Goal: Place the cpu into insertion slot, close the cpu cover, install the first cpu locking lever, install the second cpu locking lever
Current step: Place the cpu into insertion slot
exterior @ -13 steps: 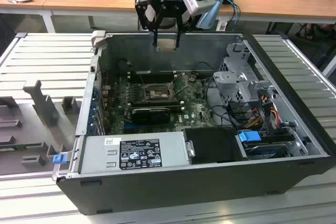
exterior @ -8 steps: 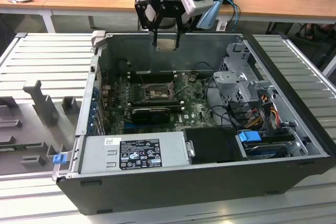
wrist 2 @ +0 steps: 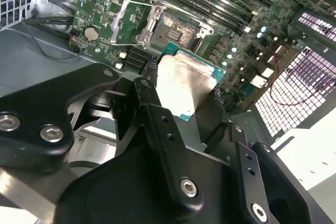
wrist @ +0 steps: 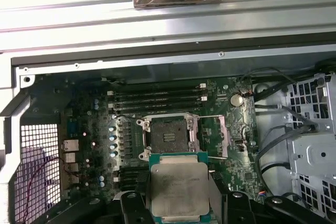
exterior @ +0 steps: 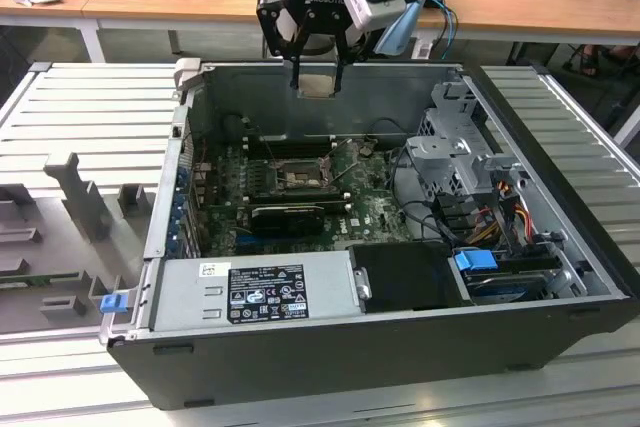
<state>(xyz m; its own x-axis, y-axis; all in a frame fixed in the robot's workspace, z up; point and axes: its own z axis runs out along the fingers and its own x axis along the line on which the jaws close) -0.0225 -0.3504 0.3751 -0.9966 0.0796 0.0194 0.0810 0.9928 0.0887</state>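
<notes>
My tool (exterior: 317, 86) is clamped on the chip (wrist: 178, 190) by two opposite edges, holding it level and well above the slot (wrist: 168, 139). The slot lies bare inside the computer case (exterior: 400, 352), and the cover (wrist 2: 116, 24) stands swung open beside it.

The tool (wrist 2: 181, 97) hides the lower edges of the cpu (wrist 2: 185, 80)

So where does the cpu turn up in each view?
Exterior view: the cpu sits between the fingers, in front of the far wall of the case.
Second wrist view: the cpu, held clear of the insertion slot.
First wrist view: the cpu, likewise clear of the insertion slot.
Shared landmark: the insertion slot, mid-board in the exterior view.
</notes>
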